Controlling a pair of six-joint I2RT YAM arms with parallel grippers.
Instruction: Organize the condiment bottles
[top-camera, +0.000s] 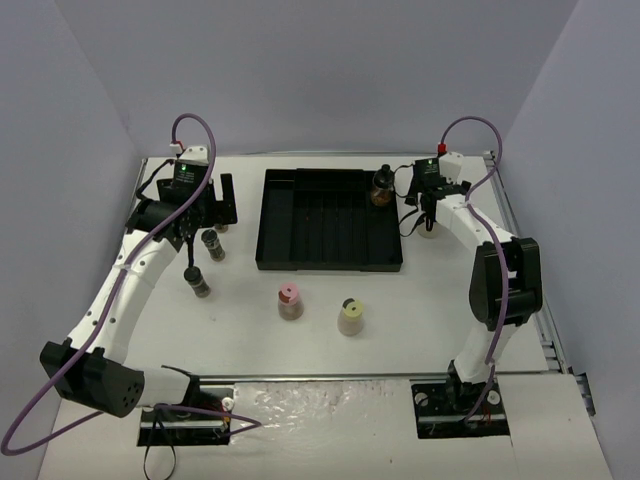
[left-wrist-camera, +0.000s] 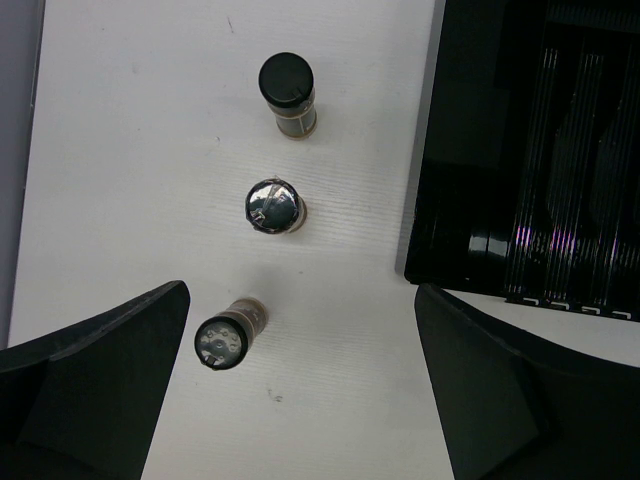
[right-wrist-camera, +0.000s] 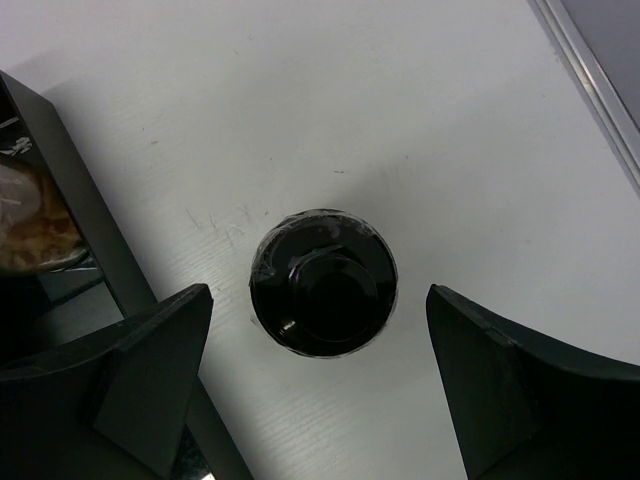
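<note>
Three dark condiment bottles stand in a row left of the black tray (top-camera: 330, 222): a black-capped one (left-wrist-camera: 287, 92), a shiny-capped one (left-wrist-camera: 273, 205) and a shaker-topped one (left-wrist-camera: 225, 338). My left gripper (left-wrist-camera: 300, 400) hovers open above the last, which sits close to the left finger; from above, this gripper (top-camera: 215, 205) is at the tray's left side. My right gripper (right-wrist-camera: 320, 390) is open over a black-capped bottle (right-wrist-camera: 323, 282) just right of the tray; it holds nothing. A pink-capped bottle (top-camera: 290, 300) and a yellow-capped bottle (top-camera: 350, 316) stand in front of the tray.
A brown-filled bottle (top-camera: 381, 188) stands in the tray's back right corner, close to my right gripper (top-camera: 428, 212). The tray's wall (right-wrist-camera: 70, 210) runs beside the right gripper's left finger. The table's right edge rail (right-wrist-camera: 590, 80) lies nearby.
</note>
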